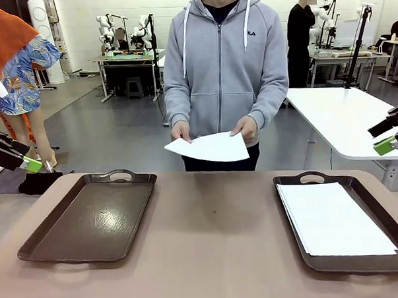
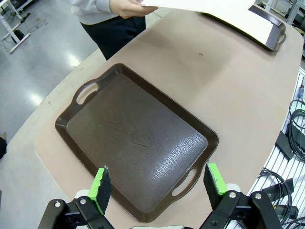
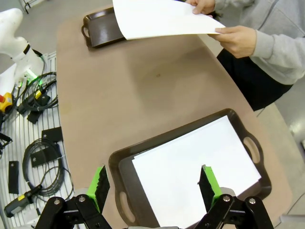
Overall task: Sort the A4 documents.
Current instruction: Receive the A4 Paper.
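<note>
A person in a grey hoodie at the far side holds a white A4 document (image 1: pixel 209 148) in both hands above the table's far edge; the same sheet (image 3: pixel 159 18) shows in the right wrist view. More A4 documents (image 1: pixel 334 217) lie stacked in the right brown tray (image 1: pixel 291 211). The left brown tray (image 1: pixel 90 220) is bare. My left gripper (image 2: pixel 158 183) hovers open above the near end of the left tray (image 2: pixel 136 140). My right gripper (image 3: pixel 155 186) hangs open over the stacked sheets (image 3: pixel 195 176), touching nothing.
The tan tabletop (image 1: pixel 216 234) lies bare between the two trays. Cables and boxes (image 3: pixel 33 162) lie on the rack beside the table's edge. Another white table (image 1: pixel 343 116) stands at the back right.
</note>
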`<state>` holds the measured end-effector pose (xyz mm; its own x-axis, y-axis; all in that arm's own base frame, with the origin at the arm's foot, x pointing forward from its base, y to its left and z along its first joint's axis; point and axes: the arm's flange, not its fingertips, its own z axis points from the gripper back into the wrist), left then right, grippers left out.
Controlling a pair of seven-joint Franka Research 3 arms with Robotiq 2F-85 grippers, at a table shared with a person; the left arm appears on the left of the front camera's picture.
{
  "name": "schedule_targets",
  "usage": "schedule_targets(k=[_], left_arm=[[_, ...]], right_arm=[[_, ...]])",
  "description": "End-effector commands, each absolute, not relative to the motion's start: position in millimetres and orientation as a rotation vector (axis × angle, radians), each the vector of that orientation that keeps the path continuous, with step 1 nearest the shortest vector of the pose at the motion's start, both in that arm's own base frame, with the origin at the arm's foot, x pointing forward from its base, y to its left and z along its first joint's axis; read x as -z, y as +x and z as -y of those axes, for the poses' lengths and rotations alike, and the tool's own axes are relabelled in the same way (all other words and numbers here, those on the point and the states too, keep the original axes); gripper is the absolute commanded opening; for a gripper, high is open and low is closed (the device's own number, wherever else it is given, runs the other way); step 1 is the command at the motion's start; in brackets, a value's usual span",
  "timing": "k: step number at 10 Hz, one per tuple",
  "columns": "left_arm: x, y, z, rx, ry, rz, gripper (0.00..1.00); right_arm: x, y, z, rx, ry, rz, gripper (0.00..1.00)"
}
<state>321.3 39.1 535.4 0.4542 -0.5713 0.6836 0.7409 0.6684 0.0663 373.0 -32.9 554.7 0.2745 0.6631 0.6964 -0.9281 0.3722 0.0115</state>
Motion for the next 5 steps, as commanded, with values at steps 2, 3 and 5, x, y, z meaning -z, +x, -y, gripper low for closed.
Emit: schedule_targets(k=[2,3,5], left_arm=[[-533.9,321.6,-40.3,0.820,-0.268,0.740,1.00],[-533.9,321.6,-40.3,0.820,-0.268,0.740,1.00],[-533.9,321.6,-40.3,0.820,-0.268,0.740,1.00]], right_arm=[[-554.8,372.6,32.1,-1.124,0.461,0.663,0.98],[-554.8,372.6,32.1,-1.124,0.461,0.663,0.98],[-554.8,372.6,32.1,-1.124,0.461,0.663,0.98]])
